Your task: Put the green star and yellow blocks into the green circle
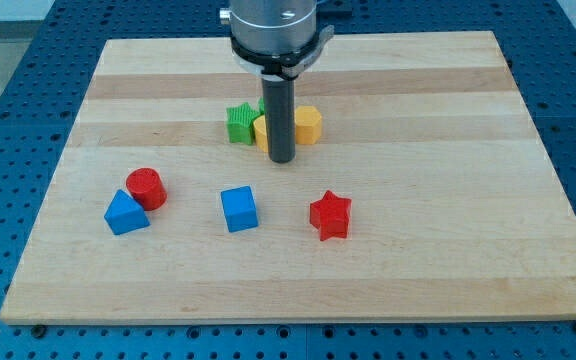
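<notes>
The green star (238, 123) sits near the middle of the wooden board (418, 200), toward the view's top. Two yellow blocks sit on its right: one (262, 130) mostly hidden behind the rod, and a yellow hexagon-like block (309, 125) on the rod's right. My tip (282, 159) rests on the board just below the yellow blocks, right in front of them. Part of another green block, likely the green circle, shows behind the rod.
A red cylinder (146, 188) and a blue triangle (125, 213) touch at the lower left. A blue cube (238, 209) and a red star (330, 215) lie toward the view's bottom, below my tip. A blue perforated table (8, 150) surrounds the board.
</notes>
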